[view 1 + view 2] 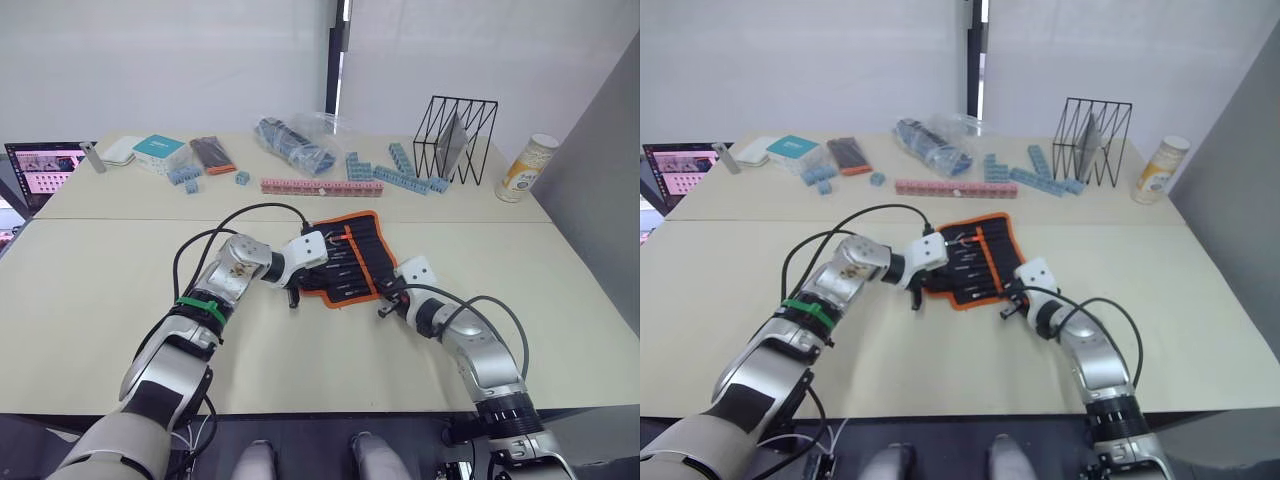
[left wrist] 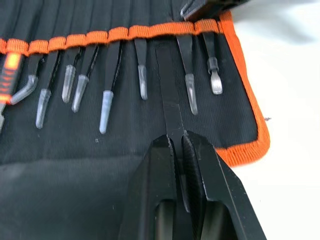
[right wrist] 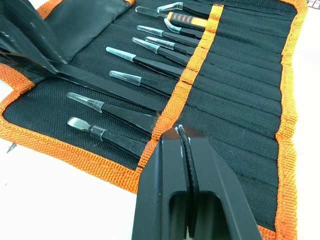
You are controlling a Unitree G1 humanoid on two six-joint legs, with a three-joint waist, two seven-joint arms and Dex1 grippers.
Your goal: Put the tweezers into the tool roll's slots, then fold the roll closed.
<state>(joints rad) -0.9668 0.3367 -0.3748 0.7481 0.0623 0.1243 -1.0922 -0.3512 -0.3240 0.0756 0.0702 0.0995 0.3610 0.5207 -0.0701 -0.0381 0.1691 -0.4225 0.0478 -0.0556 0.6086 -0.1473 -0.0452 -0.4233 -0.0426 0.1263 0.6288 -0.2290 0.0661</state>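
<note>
Left wrist view: left gripper (image 2: 176, 142) clamps tweezers (image 2: 169, 100); right gripper (image 3: 183, 131) closed.

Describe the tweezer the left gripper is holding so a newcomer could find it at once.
Start at the open black fabric tool roll with orange trim mid-table, then its row of slotted tools. The slim black tweezer sits between two clear-capped neighbours; it alone is pinched by the left gripper.

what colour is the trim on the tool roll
Orange trim on the black tool roll, clearest in the right wrist view.
</note>
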